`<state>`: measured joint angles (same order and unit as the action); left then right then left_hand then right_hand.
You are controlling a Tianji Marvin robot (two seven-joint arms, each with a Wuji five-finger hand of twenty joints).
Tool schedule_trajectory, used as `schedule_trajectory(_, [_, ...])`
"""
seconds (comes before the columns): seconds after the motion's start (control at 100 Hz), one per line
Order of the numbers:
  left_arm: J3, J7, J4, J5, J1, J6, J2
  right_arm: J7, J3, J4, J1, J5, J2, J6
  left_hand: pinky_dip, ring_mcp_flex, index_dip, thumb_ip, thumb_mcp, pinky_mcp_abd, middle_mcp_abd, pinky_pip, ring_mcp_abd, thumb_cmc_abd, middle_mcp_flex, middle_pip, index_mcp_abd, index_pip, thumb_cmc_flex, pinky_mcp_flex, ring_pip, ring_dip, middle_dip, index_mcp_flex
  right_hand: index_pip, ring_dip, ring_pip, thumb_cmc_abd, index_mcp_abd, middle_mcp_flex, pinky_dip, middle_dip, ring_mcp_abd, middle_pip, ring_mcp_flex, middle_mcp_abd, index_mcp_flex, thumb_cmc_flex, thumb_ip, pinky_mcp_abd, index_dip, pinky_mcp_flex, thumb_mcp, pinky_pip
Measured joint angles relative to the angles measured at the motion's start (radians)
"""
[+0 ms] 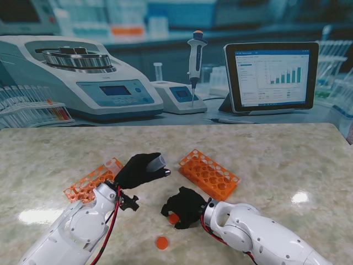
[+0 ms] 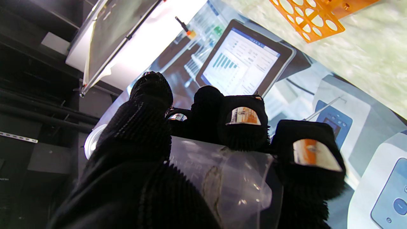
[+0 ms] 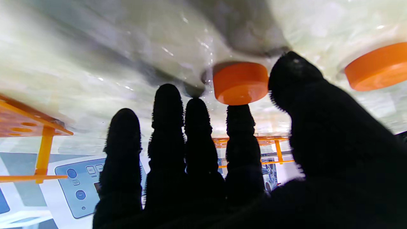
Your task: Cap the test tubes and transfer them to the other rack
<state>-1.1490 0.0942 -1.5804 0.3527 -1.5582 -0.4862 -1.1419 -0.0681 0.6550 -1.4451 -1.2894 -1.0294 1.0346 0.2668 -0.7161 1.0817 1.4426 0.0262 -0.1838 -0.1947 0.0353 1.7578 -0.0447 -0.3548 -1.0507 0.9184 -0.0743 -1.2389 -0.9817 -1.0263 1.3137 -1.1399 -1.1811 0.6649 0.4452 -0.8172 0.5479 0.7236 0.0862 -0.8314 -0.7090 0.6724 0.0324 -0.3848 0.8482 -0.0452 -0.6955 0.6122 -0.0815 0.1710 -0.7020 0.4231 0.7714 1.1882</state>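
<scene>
My left hand point(image 1: 139, 171) is shut on a clear, uncapped test tube point(image 1: 156, 161), held off the table with its open end tilted up and to the right. In the left wrist view the tube point(image 2: 222, 187) lies across the palm under the curled fingers point(image 2: 206, 111). My right hand point(image 1: 185, 206) reaches down, palm to the table, over an orange cap point(image 1: 174, 218). In the right wrist view that cap point(image 3: 240, 82) lies on the table, the index fingertip point(image 3: 238, 117) touching it and the thumb point(image 3: 295, 82) close beside it. A second orange cap point(image 1: 161, 242) lies nearer to me.
One orange rack point(image 1: 91, 181) lies on the left, partly behind my left hand. Another orange rack point(image 1: 209, 174) stands to the right of it, just beyond my right hand. A printed lab backdrop runs along the marble table's point(image 1: 287, 160) far edge.
</scene>
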Motion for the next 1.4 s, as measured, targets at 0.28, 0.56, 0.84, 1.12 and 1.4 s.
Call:
schedule_trajectory(0.28, [0.002, -0.002, -0.001, -0.001, 0.0, 0.003, 0.0, 0.006, -0.009, 0.004, 0.01, 0.006, 0.001, 0.003, 0.0, 0.0, 0.0, 0.0, 0.0, 0.0, 0.0, 0.0, 0.0, 0.0, 0.0, 0.0, 0.0, 0.0, 0.0, 0.0, 0.0, 0.0, 0.0, 0.0, 0.056, -0.018, 0.05, 0.0, 0.036, -0.012, 0.0, 0.057, -0.014, -0.049, 0.035, 0.008, -0.011, 0.065, -0.007, -0.012, -0.067, 0.04, 0.005, 0.003])
schedule_trajectory(0.56, [0.004, -0.002, -0.002, -0.001, 0.0, 0.006, 0.0, -0.011, -0.028, 0.029, 0.028, 0.028, 0.007, 0.002, 0.0, 0.0, 0.0, 0.0, 0.0, 0.0, 0.0, 0.0, 0.0, 0.0, 0.0, 0.0, 0.0, 0.0, 0.0, 0.0, 0.0, 0.0, 0.0, 0.0, 0.207, -0.08, 0.074, -0.001, 0.065, -0.064, 0.001, 0.229, -0.022, -0.077, 0.074, 0.024, -0.012, 0.137, -0.101, -0.013, -0.011, 0.085, 0.018, 0.019])
schedule_trajectory(0.84, [0.005, -0.001, -0.004, -0.001, 0.0, 0.008, 0.001, -0.022, -0.036, 0.05, 0.041, 0.047, 0.015, 0.002, 0.0, 0.0, 0.0, 0.0, 0.0, 0.0, 0.0, 0.0, 0.0, 0.0, 0.0, 0.0, 0.0, 0.0, 0.0, 0.0, 0.0, 0.0, 0.0, 0.0, 0.29, -0.135, 0.074, 0.0, 0.09, -0.102, 0.015, 0.267, -0.01, -0.061, 0.127, 0.026, -0.052, 0.164, -0.122, -0.034, 0.051, 0.154, 0.045, 0.024])
schedule_trajectory(1.12, [0.004, -0.001, -0.005, 0.002, 0.0, 0.006, 0.001, -0.036, -0.047, 0.065, 0.051, 0.059, 0.017, 0.014, 0.0, 0.0, 0.0, -0.013, 0.0, 0.0, 0.0, 0.0, 0.0, 0.0, 0.0, 0.0, 0.0, 0.0, 0.0, 0.0, 0.0, 0.0, 0.0, 0.0, 0.294, -0.144, 0.096, 0.015, 0.102, -0.118, 0.04, 0.278, -0.005, -0.062, 0.149, 0.012, -0.082, 0.164, -0.131, -0.037, 0.055, 0.201, 0.078, 0.024])
schedule_trajectory(1.4, [0.001, -0.001, -0.009, 0.006, -0.004, 0.005, 0.001, -0.007, -0.045, 0.062, 0.06, 0.064, 0.017, 0.03, 0.0, 0.0, 0.0, -0.013, 0.0, 0.0, 0.0, 0.0, 0.0, 0.0, 0.0, 0.0, 0.0, 0.0, 0.0, 0.0, 0.0, 0.0, 0.0, 0.0, 0.255, -0.153, 0.096, 0.018, 0.097, -0.121, 0.041, 0.289, -0.005, -0.047, 0.149, 0.006, -0.082, 0.17, -0.132, -0.045, 0.144, 0.201, 0.079, 0.024])
